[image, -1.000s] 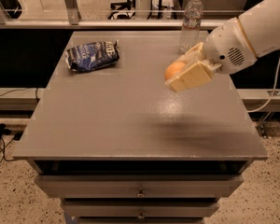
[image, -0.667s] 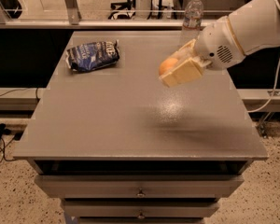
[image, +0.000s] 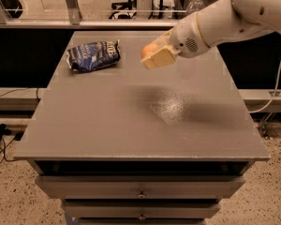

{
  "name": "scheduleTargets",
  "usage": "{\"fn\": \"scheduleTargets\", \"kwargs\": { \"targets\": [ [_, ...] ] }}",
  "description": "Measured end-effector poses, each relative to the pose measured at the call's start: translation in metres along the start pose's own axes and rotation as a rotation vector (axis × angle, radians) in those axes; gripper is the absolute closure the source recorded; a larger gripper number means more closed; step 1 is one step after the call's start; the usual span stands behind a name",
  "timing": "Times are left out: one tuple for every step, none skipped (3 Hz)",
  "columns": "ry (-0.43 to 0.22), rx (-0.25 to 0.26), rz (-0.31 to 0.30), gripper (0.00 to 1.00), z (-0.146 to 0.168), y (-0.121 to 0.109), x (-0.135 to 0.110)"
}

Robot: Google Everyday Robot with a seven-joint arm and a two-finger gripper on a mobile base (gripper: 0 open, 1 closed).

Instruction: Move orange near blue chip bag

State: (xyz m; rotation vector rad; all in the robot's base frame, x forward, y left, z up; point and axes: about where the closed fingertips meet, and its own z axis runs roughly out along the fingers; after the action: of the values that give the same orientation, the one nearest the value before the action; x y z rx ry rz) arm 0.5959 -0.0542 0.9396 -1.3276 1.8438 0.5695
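Just above the frame's centre, the gripper hangs over the table, clenched on the orange, near the blue chip bag at upper left.

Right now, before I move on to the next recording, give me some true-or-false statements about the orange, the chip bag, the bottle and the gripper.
1. The gripper holds the orange in the air above the grey table. True.
2. The orange touches the blue chip bag. False: bare tabletop shows between them, and the orange is to the right of the bag in the view.
3. The blue chip bag lies on the table's far left part. True.
4. The clear water bottle lies on its side next to the bag. False: it stands upright near the far edge, behind the arm.
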Motion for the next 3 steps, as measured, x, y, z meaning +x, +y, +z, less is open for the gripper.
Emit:
{"fn": "scheduleTargets", "kwargs": {
  "targets": [
    [-0.030,0.021,-0.018,1.00,0.035,-0.026,-0.006],
    [-0.068,0.033,-0.023,1.00,0.062,-0.040,-0.011],
    [-0.092,0.033,-0.011,1.00,0.091,-0.051,-0.008]
  ]
}}
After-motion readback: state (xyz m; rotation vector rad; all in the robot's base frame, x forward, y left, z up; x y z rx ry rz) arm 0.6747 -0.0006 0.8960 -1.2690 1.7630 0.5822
